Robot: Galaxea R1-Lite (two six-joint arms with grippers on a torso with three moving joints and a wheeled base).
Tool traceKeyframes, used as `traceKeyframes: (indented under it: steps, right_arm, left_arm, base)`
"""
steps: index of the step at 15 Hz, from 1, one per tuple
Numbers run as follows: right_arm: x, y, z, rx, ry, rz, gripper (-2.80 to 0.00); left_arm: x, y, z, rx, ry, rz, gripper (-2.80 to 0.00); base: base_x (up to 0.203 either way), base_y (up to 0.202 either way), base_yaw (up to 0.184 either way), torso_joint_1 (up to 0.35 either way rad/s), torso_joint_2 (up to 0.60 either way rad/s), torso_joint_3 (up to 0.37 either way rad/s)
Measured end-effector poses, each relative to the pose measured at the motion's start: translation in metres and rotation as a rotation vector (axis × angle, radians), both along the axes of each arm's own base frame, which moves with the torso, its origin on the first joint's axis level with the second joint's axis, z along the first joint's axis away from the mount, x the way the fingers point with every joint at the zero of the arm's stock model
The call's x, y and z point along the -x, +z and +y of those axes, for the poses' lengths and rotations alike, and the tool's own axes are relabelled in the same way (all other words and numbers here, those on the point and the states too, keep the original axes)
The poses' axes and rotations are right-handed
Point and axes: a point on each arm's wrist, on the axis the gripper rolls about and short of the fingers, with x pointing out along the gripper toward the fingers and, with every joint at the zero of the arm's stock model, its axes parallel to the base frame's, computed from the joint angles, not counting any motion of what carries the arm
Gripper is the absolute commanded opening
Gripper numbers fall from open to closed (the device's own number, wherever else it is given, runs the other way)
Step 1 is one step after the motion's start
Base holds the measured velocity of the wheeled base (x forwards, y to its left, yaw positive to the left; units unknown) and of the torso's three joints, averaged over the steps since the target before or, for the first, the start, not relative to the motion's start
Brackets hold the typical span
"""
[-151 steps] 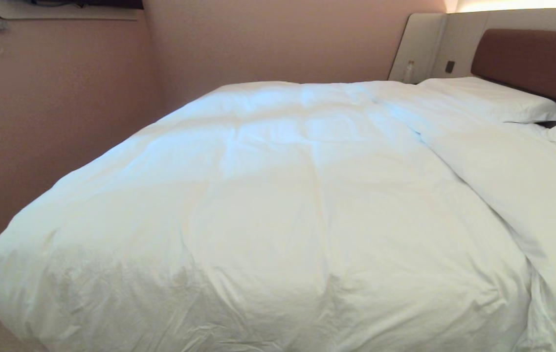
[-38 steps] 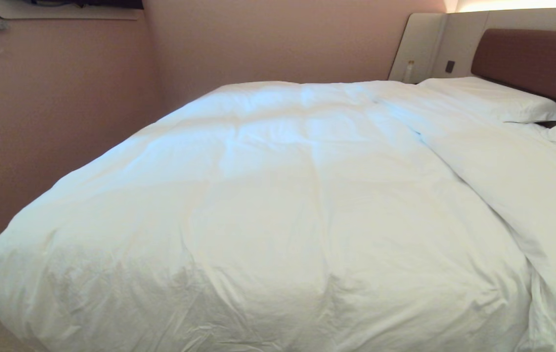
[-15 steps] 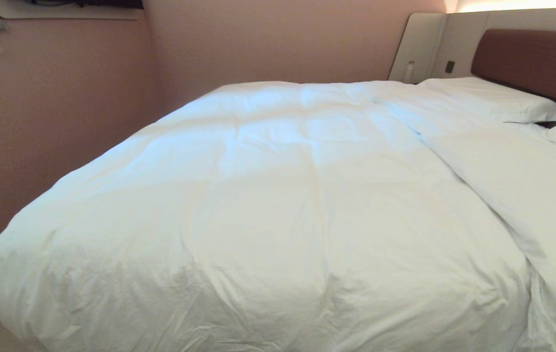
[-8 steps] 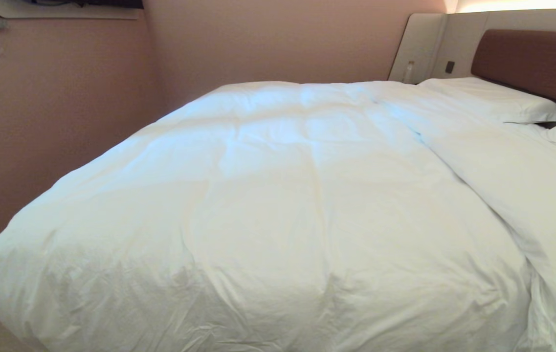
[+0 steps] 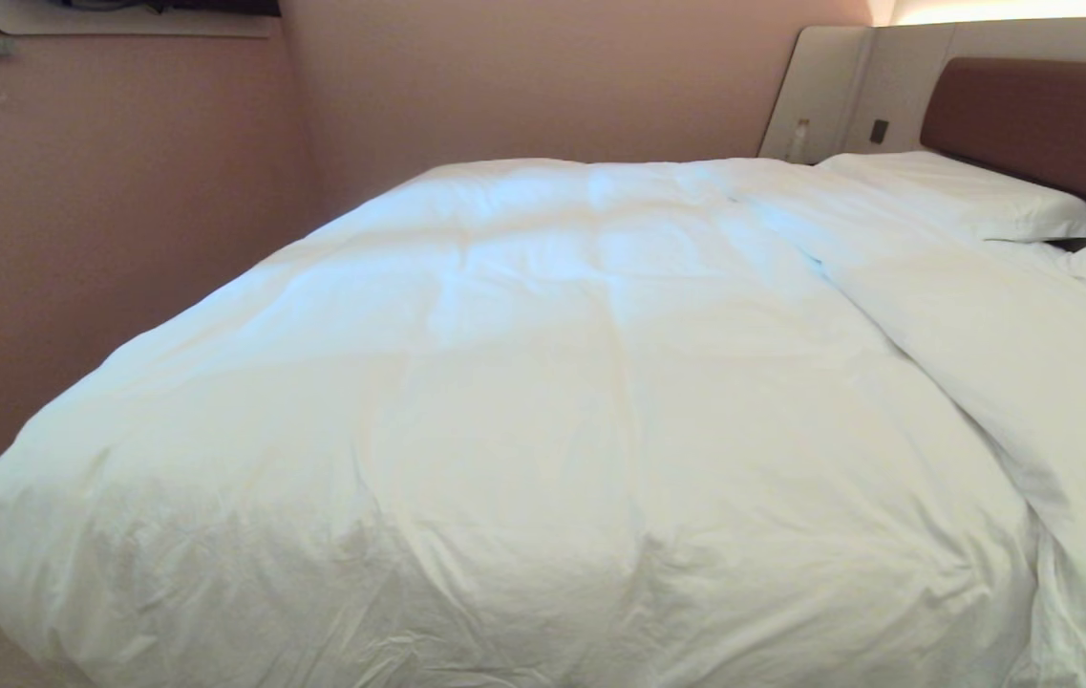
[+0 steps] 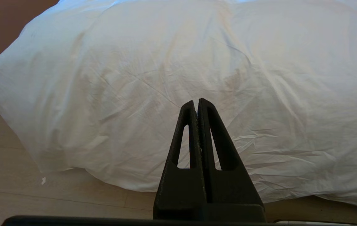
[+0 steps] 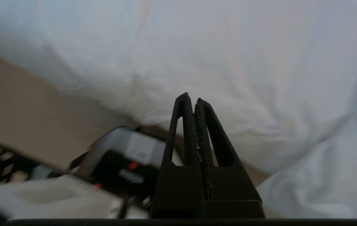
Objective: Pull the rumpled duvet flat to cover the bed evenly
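While the duvet waits: a hotel-style bedroom, with the robot at the bed's long side and neither arm yet on the cloth.

Duvet: the duvet [image 5: 543,382] lies over most of the bed [image 5: 1039,115], its puffy near edge spilling toward the wooden floor [image 6: 24,194]. Along the robot's right side it is doubled back in a long diagonal fold [image 5: 1011,382], which is why that side reads as uneven.

Bed: only the brown headboard and beige panels show at the far right; the mattress is hidden under white cloth.

Pillows: one pillow [image 5: 963,196] lies flat against the headboard, clear of the fold.

Right gripper: the right gripper [image 7: 193,99] pokes into the head view's right edge as a dark tip above the fold. Its jaws are pressed together with nothing between them. The wrist picture is smeared, so the arm is probably swinging toward the fold.

Left gripper: the left gripper [image 6: 196,103] hangs low before the near edge, jaws together and empty. It looks parked, leaving the work to the other arm.

Base: part of the robot's own base [image 7: 121,160] shows blurred beside the hanging cloth.

Stage: judged early; the fold is not yet pulled out.

Next move: likely opening the jaws to pinch the fold's edge.
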Motion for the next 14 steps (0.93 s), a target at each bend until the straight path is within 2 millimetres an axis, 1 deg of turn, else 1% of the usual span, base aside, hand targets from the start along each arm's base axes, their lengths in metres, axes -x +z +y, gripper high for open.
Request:
traceKeyframes:
  steps: [1,2,4,7,10,12,14]
  right_arm:
    - [0.011,0.001,0.011,-0.029,0.014,0.032,-2.80]
    - [0.024,0.003,0.018,-0.051,0.005,0.056,-2.80]
    - [0.054,0.004,0.023,-0.087,-0.083,0.093,-2.80]
    - [0.096,0.005,0.020,-0.123,-0.269,0.096,-2.80]
    - [0.134,0.003,0.017,-0.156,-0.442,0.064,-2.80]
    - [0.156,-0.004,0.015,-0.169,-0.542,0.049,-2.80]
    - [0.176,-0.016,0.014,-0.165,-0.621,0.040,-2.80]
  left_arm:
    - [0.000,0.000,0.000,0.000,0.000,0.000,-2.80]
    - [0.000,0.000,0.000,0.000,0.000,0.000,-2.80]
    - [0.000,0.000,0.000,0.000,-0.001,0.000,-2.80]
    - [0.000,0.000,0.000,0.000,0.000,0.000,-2.80]
    - [0.000,0.000,0.000,0.000,-0.001,0.000,-2.80]
    - [0.000,0.000,0.000,0.000,0.000,0.000,-2.80]
    - [0.000,0.000,0.000,0.000,0.000,0.000,-2.80]
  base:
    - [0.000,0.000,0.000,0.000,0.00,0.000]
    - [0.000,0.000,0.000,0.000,0.00,0.000]
    - [0.000,0.000,0.000,0.000,0.00,0.000]
    - [0.000,0.000,0.000,0.000,0.00,0.000]
    - [0.000,0.000,0.000,0.000,0.00,0.000]
    - [0.000,0.000,0.000,0.000,0.00,0.000]
    - [0.000,0.000,0.000,0.000,0.00,0.000]
